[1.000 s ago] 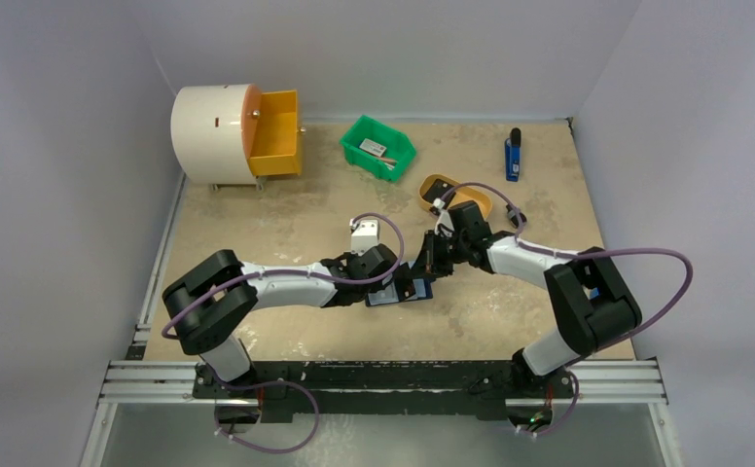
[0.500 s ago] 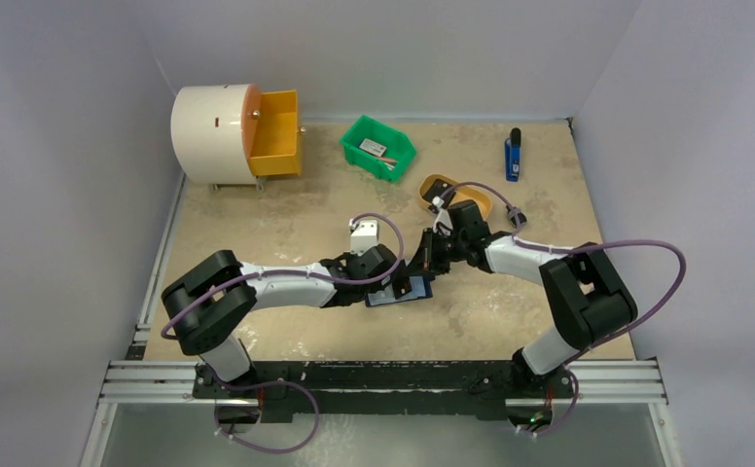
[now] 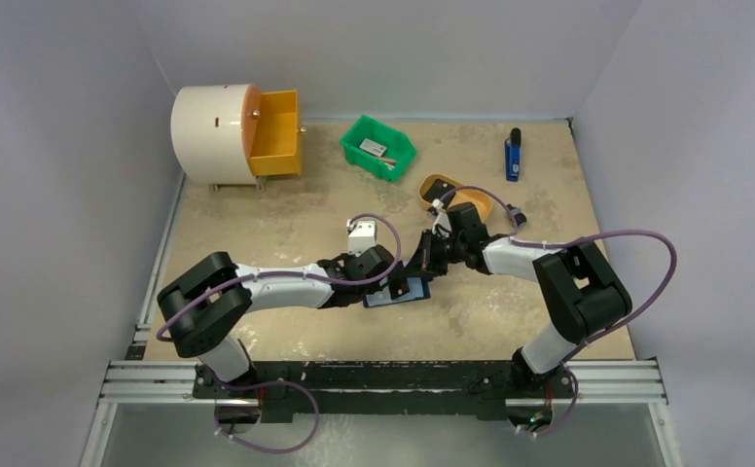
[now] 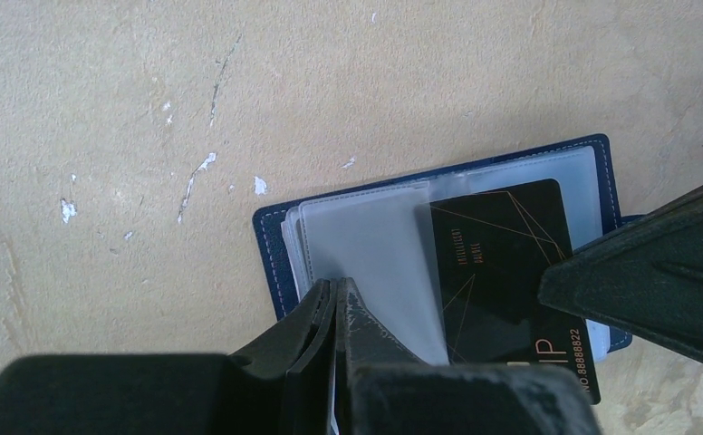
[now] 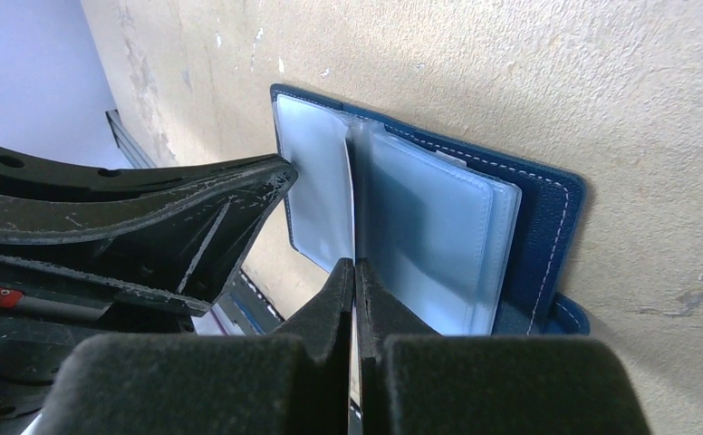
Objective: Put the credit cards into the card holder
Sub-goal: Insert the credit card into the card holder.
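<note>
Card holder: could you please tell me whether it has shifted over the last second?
No, the card holder keeps its place below the green bin.

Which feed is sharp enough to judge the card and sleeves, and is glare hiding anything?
Left wrist: black credit card with gold lines sharp, print legible, no glare on the frosted plastic sleeves; left gripper soft. Right wrist: stitching crisp on the open navy-blue folding card holder, right gripper blurred. Top external: even light, holder tiny, partly hidden.
</note>
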